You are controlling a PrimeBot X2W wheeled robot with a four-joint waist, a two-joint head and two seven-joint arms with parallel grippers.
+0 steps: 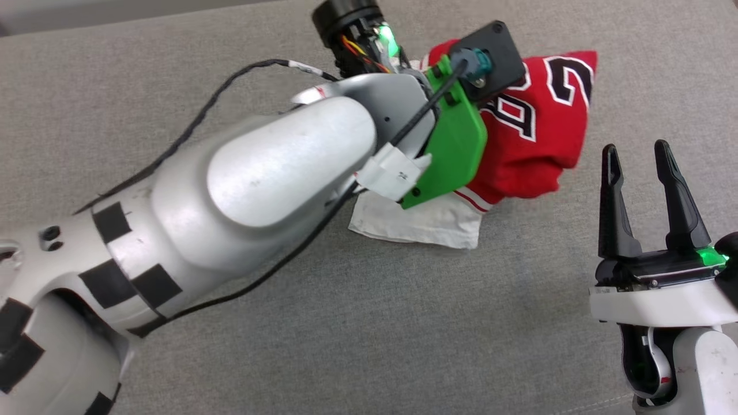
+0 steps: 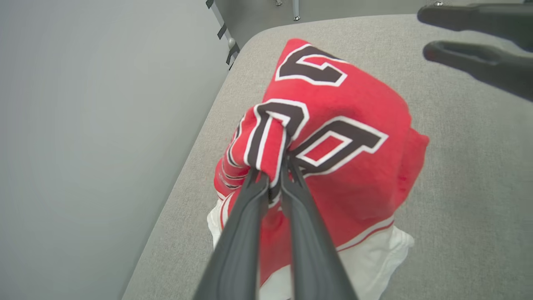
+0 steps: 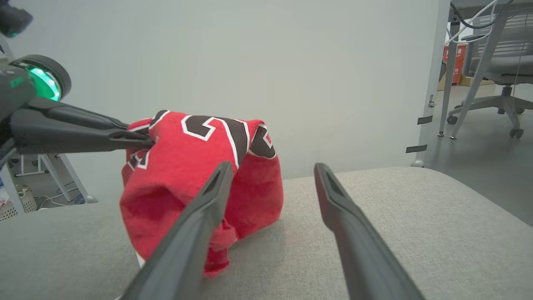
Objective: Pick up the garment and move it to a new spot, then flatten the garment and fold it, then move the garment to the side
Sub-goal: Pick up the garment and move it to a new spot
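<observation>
Left wrist view: left hand (image 2: 275,166) grips garment (image 2: 366,187) by crumpled lettering (image 2: 359,129); right hand (image 1: 636,148) spread.

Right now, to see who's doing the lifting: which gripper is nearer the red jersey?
Left. The left gripper is shut on a bunched fold of the jersey. The right gripper stands open off to the jersey's right, not touching it.

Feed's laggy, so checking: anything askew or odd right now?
The garment is a crumpled heap, not flat: the left gripper pinches a fold of its lettering, white edge lying on the grey cushion. No damage shows.
</observation>
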